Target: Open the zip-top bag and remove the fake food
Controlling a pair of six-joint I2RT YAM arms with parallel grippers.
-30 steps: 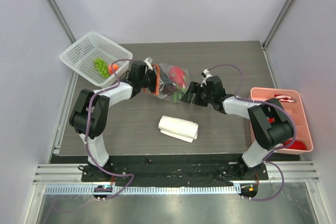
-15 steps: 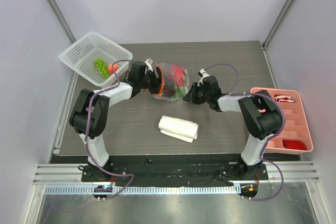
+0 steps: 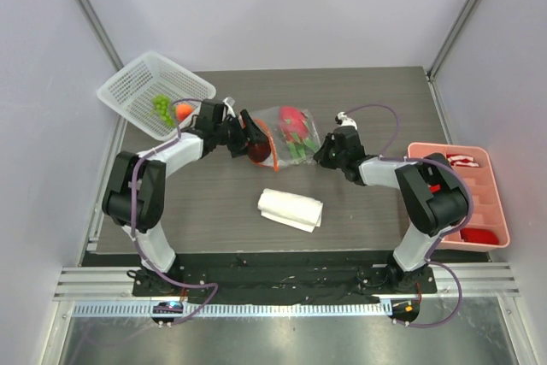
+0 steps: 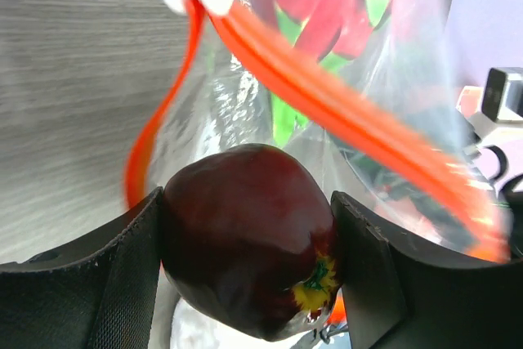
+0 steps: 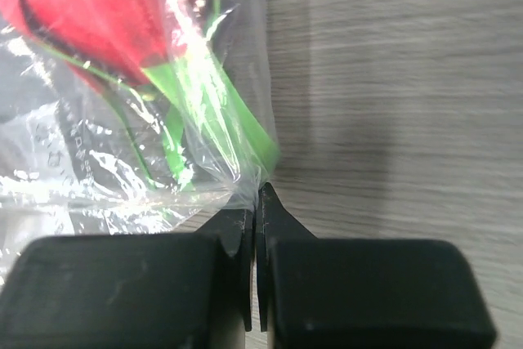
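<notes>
Fruit fills wide-spread left jaws; closed right jaws pinch bag.

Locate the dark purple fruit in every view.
Top external: the dark purple fruit sits at the zip-top bag's left mouth.
Left wrist: low centre, gripped by the left gripper.
Right wrist: not in it.
Shared landmark: the red dragon fruit inside the bag.
</notes>
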